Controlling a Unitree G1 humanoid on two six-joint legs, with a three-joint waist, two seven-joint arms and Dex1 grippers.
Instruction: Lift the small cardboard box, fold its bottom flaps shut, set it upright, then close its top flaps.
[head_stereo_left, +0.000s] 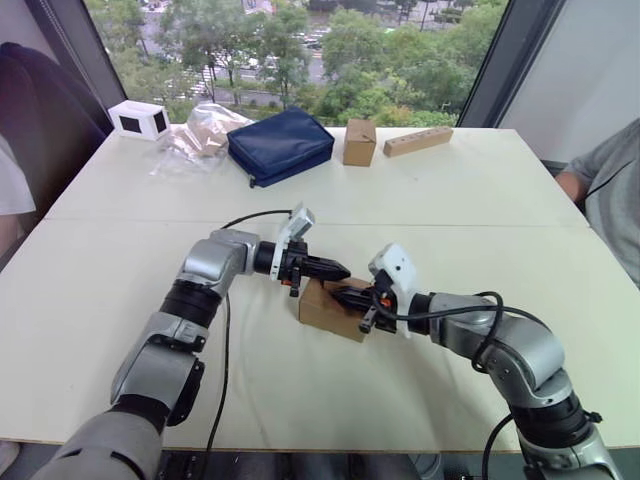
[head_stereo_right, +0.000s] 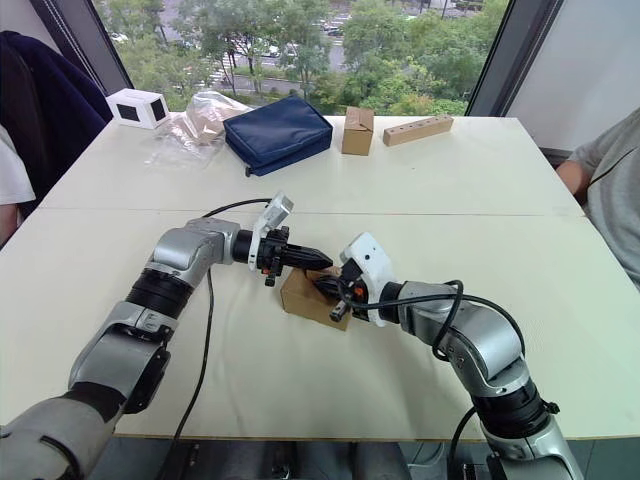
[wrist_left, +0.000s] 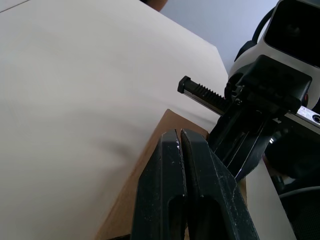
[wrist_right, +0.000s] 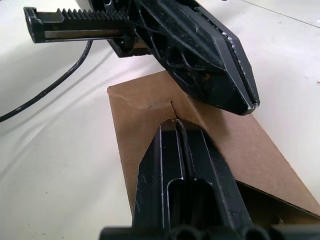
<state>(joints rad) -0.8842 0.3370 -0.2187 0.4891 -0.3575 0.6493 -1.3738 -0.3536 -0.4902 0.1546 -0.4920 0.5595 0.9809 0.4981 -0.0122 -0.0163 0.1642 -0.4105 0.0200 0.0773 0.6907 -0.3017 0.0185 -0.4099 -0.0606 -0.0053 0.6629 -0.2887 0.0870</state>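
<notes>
Flap-folding looks to be the step in hand: the small cardboard box (head_stereo_left: 325, 307) sits near the front middle of the pale table (head_stereo_left: 420, 210), resting flat on one face, with both grippers at it from either side. The left gripper (head_stereo_left: 338, 270) has its two black fingers pressed together, tips resting above the box's upper side. The right gripper (wrist_right: 176, 125) likewise has its fingers pressed together, laid flat on a brown flap right at its notched seam. Neither pinches the cardboard; both seem to push. Whether this end is the bottom cannot be told. Next, the flaps likely need pressing flush while the other gripper steadies the box, before turning it upright.
</notes>
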